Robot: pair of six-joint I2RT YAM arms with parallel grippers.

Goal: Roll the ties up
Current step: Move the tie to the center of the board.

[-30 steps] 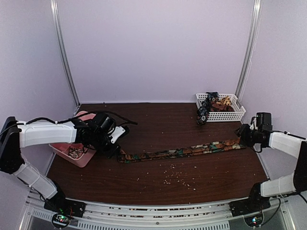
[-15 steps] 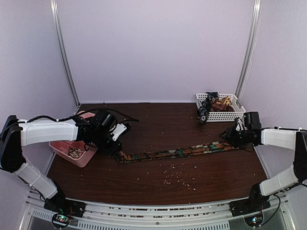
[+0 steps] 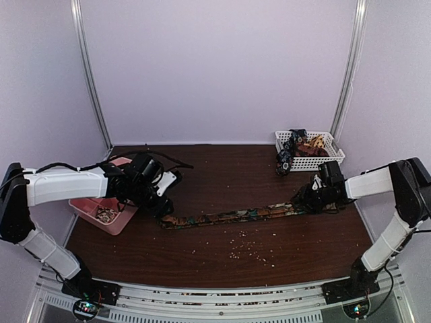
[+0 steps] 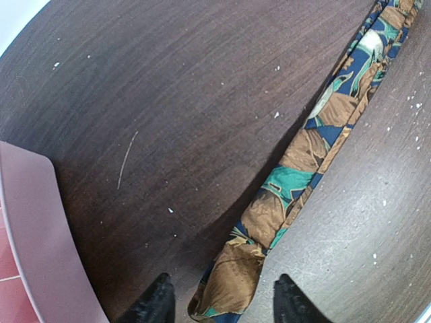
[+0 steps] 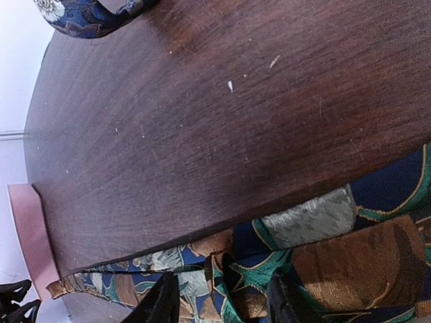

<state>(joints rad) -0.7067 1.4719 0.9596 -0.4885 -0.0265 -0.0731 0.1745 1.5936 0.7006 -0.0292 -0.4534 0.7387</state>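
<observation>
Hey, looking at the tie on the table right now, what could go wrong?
1. The left gripper stands open around the tie's narrow end, so that end may slip free.
2. Fabric is bunched at the right gripper; creases could get rolled in.
3. Crumbs lie beside the tie and might be caught in the roll.

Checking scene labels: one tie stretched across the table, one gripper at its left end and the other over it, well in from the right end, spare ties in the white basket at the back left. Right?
Not quite. The white basket with the spare ties sits at the back right, not the back left, as the top external view shows. The rest holds: one tie stretched across the table, left gripper at its left end and right gripper over it, well in from the right end.
</observation>
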